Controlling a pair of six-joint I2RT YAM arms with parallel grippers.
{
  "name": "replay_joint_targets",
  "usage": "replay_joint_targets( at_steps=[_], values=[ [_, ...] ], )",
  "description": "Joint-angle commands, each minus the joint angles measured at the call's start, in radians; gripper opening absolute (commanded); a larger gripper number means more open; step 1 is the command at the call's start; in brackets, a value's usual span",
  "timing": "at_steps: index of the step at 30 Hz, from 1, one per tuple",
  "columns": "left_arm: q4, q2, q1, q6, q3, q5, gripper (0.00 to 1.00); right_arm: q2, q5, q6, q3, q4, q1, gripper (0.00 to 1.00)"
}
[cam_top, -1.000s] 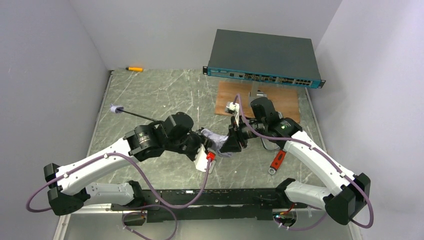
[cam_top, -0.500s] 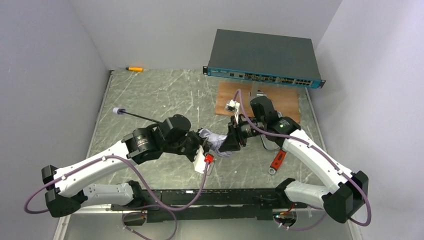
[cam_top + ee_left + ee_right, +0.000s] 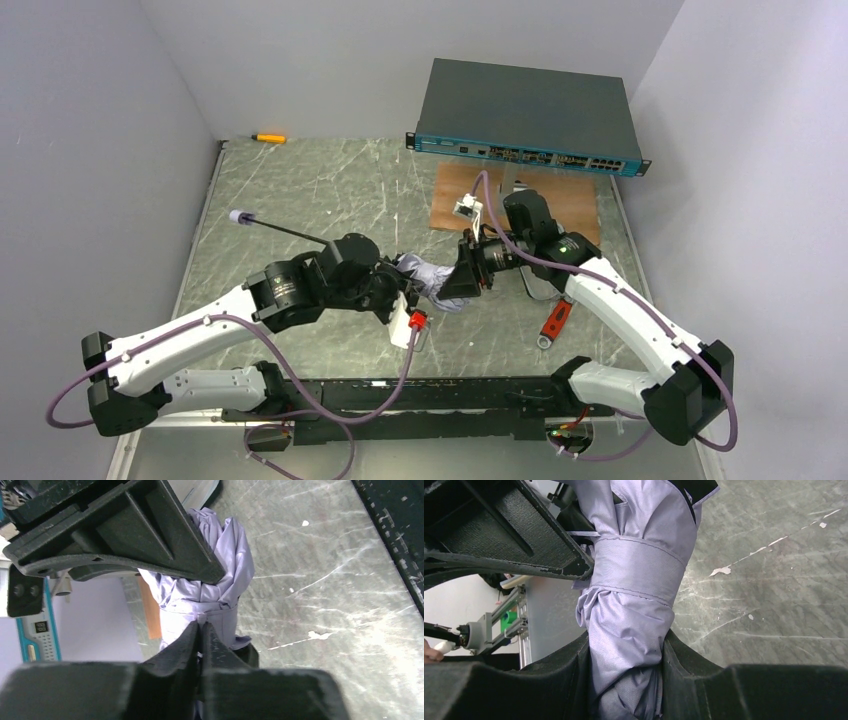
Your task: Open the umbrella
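Observation:
The umbrella (image 3: 428, 278) is folded, its silvery-lilac canopy bundled and wrapped by a band, held up over the table's middle between both grippers. Its thin black shaft (image 3: 285, 232) runs up-left to the small pale handle (image 3: 238, 216). My left gripper (image 3: 398, 290) is shut, its jaws pinched on a thin tab at the canopy's band (image 3: 201, 626). My right gripper (image 3: 462, 275) is shut around the canopy bundle (image 3: 626, 650) from the other side. The canopy also shows in the left wrist view (image 3: 220, 580) and in the right wrist view (image 3: 634, 580).
A dark grey flat box with a teal front (image 3: 528, 115) stands at the back above a wooden board (image 3: 575, 205). An orange pen (image 3: 268, 137) lies at the back left. A red-handled tool (image 3: 555, 322) lies under the right arm. A black rail (image 3: 430, 395) runs along the front edge.
The pale handle and shaft have shifted slightly right, and the left arm has barely moved. Both grippers keep their hold on the bundled canopy.

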Motion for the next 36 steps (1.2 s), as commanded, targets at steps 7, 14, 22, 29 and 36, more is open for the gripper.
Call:
replay_joint_targets(
  at_steps=[7,14,22,29,36],
  values=[
    [-0.060,-0.051,-0.016,-0.013,-0.148,0.080,0.00,0.008,-0.153,0.107,0.031,0.223,-0.045,0.00],
    [-0.091,-0.065,-0.031,-0.022,-0.238,0.158,0.00,0.027,-0.190,0.237,0.029,0.333,-0.101,0.00],
    [-0.099,-0.071,-0.019,-0.058,-0.212,0.208,0.28,0.026,-0.187,0.233,0.035,0.330,-0.116,0.00],
    [-0.036,-0.281,0.102,-0.233,-0.134,0.229,0.95,-0.017,-0.147,0.138,0.000,0.257,-0.116,0.00],
    [-0.017,-0.305,0.428,-0.209,-0.114,0.184,0.93,-0.061,-0.133,0.030,-0.027,0.180,-0.116,0.00]
  ],
)
